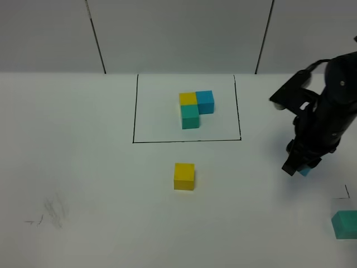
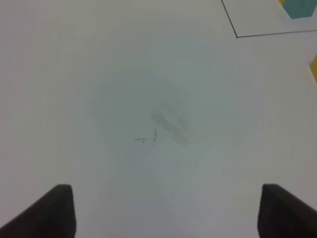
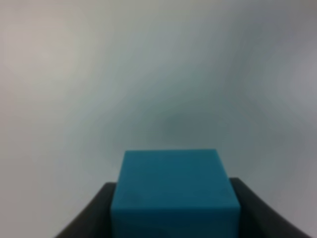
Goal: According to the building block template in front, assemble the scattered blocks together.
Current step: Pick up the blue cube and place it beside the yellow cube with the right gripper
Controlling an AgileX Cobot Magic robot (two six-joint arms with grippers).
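The building block template [image 1: 195,109] is an L of yellow, blue and teal-green cubes inside a black drawn rectangle at the back middle. A loose yellow cube [image 1: 184,176] sits on the table in front of the frame. A loose teal-green cube [image 1: 346,224] sits at the right edge. My right gripper [image 1: 301,166] is shut on the loose blue cube [image 3: 174,193], which peeks out under the fingers [image 1: 304,171] well above the table. My left gripper [image 2: 163,210] is open and empty over bare table; the left arm is out of the high view.
A corner of the black frame [image 2: 237,35] and a bit of the template's teal-green cube [image 2: 301,8] show in the left wrist view. Faint pencil smudges [image 1: 50,212] mark the table at the front left. A small black corner mark [image 1: 345,192] lies near the teal-green cube.
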